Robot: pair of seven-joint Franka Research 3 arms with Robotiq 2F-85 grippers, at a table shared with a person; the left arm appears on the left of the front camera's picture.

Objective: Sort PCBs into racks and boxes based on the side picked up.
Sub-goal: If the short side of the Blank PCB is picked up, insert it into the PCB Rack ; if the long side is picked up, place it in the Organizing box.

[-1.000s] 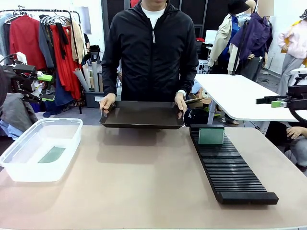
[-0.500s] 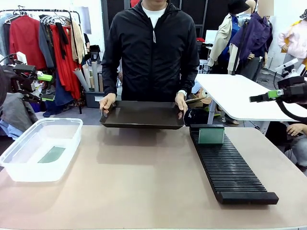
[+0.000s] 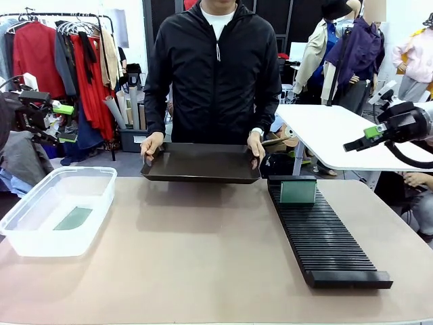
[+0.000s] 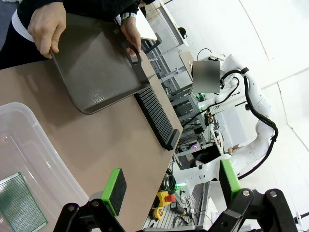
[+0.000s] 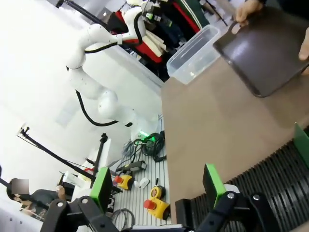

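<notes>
Left gripper (image 3: 62, 122): jaws spread wide, empty, raised beside clear box (image 3: 17, 233), which holds one PCB (image 3: 73, 218).

Person's hands (image 3: 150, 145): clenched on black tray (image 3: 201, 162) at the far edge.

Rack (image 3: 325, 237): one PCB upright in the far slot.

Right gripper (image 3: 362, 137): jaws wide apart, empty.

Risk: the tray, tipped over the table edge, may slip.

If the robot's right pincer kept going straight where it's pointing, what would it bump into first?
Probably the other robot arm, across the table; the open right pincer looks toward it. Depth is hard to judge, so it might pass above it.
</notes>
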